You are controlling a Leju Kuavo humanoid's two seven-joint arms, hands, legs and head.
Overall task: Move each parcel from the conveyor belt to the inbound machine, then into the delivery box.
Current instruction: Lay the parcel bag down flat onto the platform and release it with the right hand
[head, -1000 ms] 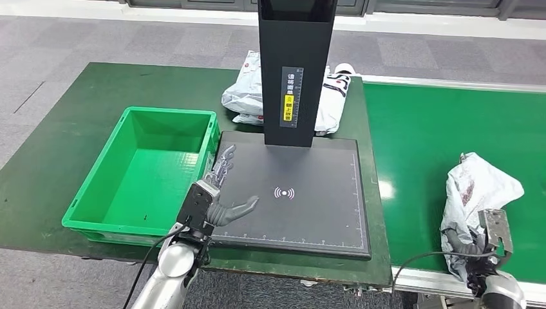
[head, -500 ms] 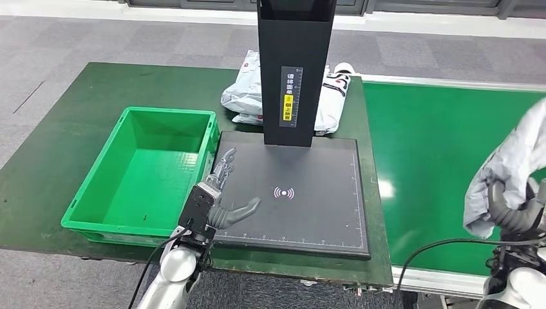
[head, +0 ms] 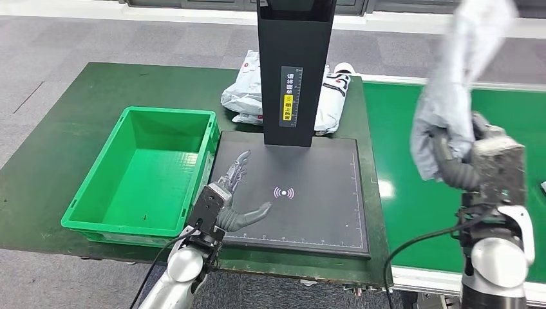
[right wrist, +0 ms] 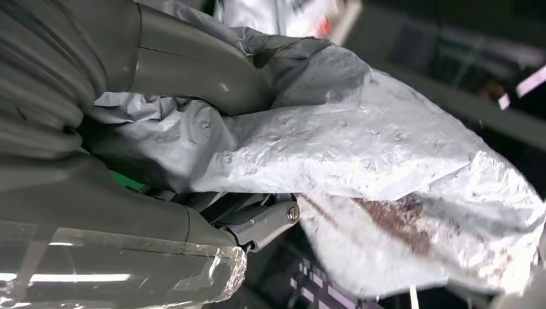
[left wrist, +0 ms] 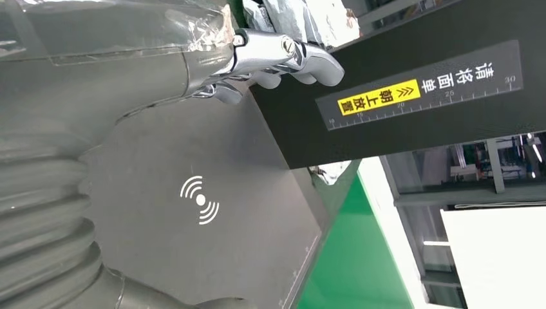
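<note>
My right hand [head: 467, 161] grips a crumpled grey parcel [head: 458, 71] and holds it high above the green conveyor belt [head: 444, 129]. The right wrist view shows the same parcel [right wrist: 386, 167] clasped between the thumb and fingers [right wrist: 257, 222]. My left hand [head: 233, 196] hovers open over the left part of the inbound machine's black scan plate [head: 309, 193], fingers spread, holding nothing. The machine's black column [head: 296, 64] rises behind the plate. The green delivery box [head: 125, 212] stands empty to the left of the plate.
Several white and grey parcels [head: 244, 96] lie behind the black column on the dark green table [head: 58, 154]. The table's front edge runs just below the box and the plate. Grey carpet floor surrounds the table.
My right hand has lifted the grey parcel off the belt and raised it high, moving slightly left. My left hand shifted a little to the right over the plate.
</note>
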